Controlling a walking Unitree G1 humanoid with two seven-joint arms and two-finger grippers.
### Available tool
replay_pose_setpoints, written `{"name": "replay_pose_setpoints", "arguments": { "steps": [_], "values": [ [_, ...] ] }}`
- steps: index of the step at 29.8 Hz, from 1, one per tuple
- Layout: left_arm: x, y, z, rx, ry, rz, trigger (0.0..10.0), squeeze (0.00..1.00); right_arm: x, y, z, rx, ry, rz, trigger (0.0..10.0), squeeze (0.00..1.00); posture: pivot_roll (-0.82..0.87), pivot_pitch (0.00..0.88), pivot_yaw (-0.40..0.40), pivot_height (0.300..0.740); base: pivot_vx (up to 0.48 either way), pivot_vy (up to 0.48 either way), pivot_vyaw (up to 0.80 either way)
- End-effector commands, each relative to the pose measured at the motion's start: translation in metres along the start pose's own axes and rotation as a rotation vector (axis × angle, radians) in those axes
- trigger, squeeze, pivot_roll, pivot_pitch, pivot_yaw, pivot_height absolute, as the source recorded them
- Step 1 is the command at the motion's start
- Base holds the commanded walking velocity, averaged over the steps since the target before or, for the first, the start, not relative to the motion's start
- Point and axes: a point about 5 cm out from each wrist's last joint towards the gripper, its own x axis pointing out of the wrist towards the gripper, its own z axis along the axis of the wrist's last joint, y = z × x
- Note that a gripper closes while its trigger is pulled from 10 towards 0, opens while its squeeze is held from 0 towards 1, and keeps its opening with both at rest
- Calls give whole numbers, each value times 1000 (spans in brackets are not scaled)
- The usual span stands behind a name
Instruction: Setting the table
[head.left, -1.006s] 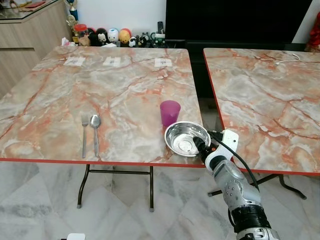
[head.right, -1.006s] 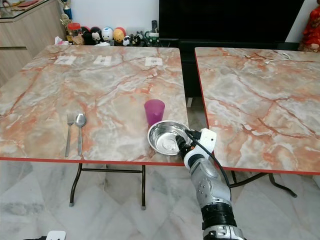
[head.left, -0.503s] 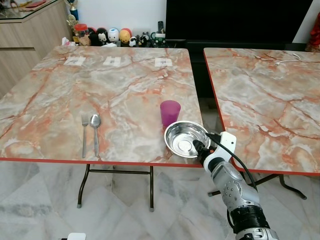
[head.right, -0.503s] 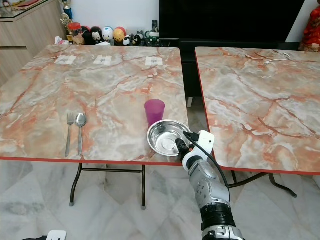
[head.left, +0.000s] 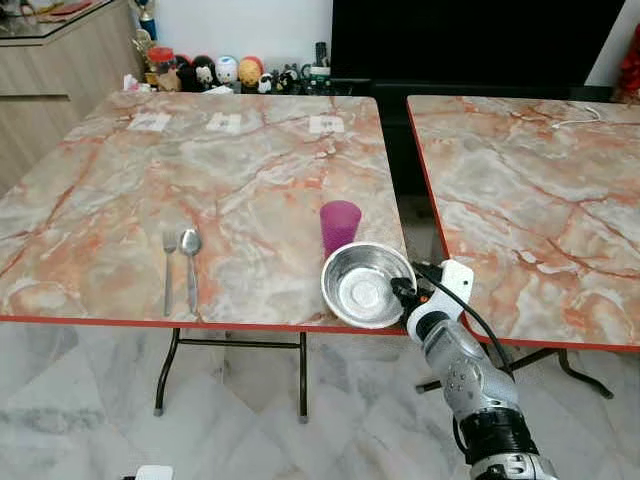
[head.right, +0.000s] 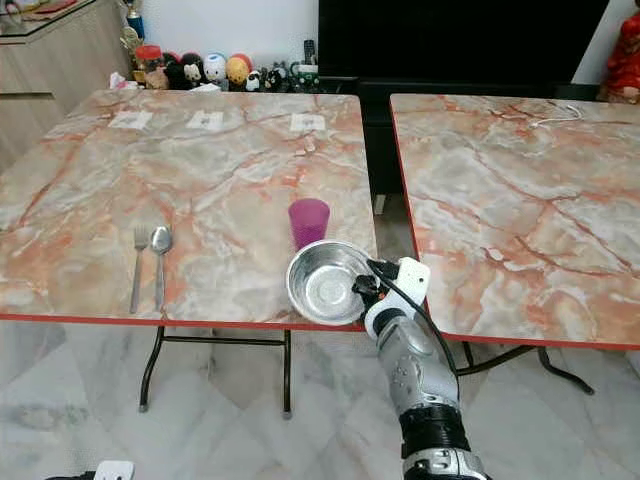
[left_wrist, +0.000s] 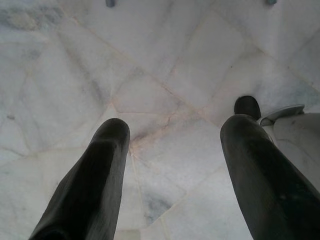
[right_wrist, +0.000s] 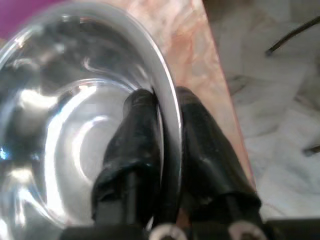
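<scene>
Marble-patterned surface (head.left: 250, 190) with a red edge carries the items. Steel bowl (head.left: 366, 284), round, polished and empty, sits tilted at the near right corner, its rim pinched by the right gripper (right_wrist: 167, 107); jaws closed on it, one finger inside, one outside. Purple cup (head.left: 340, 226) stands upright just behind the bowl. Fork (head.left: 168, 268) and spoon (head.left: 190, 266) lie side by side, well apart to the left. Left gripper (left_wrist: 172, 137) hangs over the tiled floor (left_wrist: 165, 60), jaws apart.
</scene>
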Motion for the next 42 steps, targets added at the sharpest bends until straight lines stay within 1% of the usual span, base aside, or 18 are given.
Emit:
{"name": "replay_pose_setpoints", "arguments": {
  "steps": [1,4,5,6,7,10,11,12,13,16,17,20,26,34,42],
  "values": [
    [-1,-2,-4,8,18,2,10000,0,-3,-6,-2,-12,-18,-32,0,0,-67,26,1,740,0,0,0],
    [-1,-2,-4,9,18,1,10000,0,-5,-6,-1,-9,-39,-24,0,0,-69,26,1,740,0,0,0],
    [-1,-3,-5,11,19,1,10000,0,-8,-5,5,14,-109,-18,0,0,-70,28,1,740,0,0,0],
    [-1,-3,-5,12,19,0,10000,0,-11,-6,10,16,-160,-22,0,0,-68,28,0,740,0,0,0],
    [-1,-3,-5,12,19,0,10000,0,-11,-6,10,16,-160,-22,0,0,-68,28,0,740,0,0,0],
    [-1,-4,-5,12,18,1,10000,0,-20,-8,22,-9,-283,-16,0,0,-67,28,-3,740,0,0,0],
    [-1,-4,-5,12,18,1,10000,0,-25,-9,27,-18,-326,-13,941,0,-69,30,-4,740,0,0,0],
    [-1,-4,-5,13,18,2,10000,0,-29,-10,30,-27,-362,-18,7333,0,-73,30,-5,740,0,0,0],
    [-1,-4,-5,13,18,2,10000,0,-33,-13,33,-36,-390,-24,10000,0,-74,30,-6,740,0,0,0],
    [-1,-4,-5,25,21,2,10000,0,-40,-21,37,-72,-436,-54,10000,0,-80,31,-5,740,0,0,0],
    [-1,-4,-5,38,23,2,10000,0,-45,-25,40,-84,-471,-64,10000,0,-82,31,-5,740,0,0,0],
    [-1,-4,-5,55,22,2,10000,0,-53,-30,48,-82,-530,-82,10000,0,-86,32,-5,740,0,-131,0],
    [-1,-3,-6,61,25,4,10000,0,-53,-31,56,-105,-562,-89,10000,0,-88,31,-2,740,0,-470,0],
    [-2,-1,-8,61,29,10,10000,0,-51,-29,63,-109,-585,-94,10000,0,-85,29,-2,740,0,-472,0],
    [-2,-1,-8,63,29,10,10000,0,-54,-36,67,-110,-607,-127,10000,0,-87,29,-2,740,0,-472,0]
  ]
}}
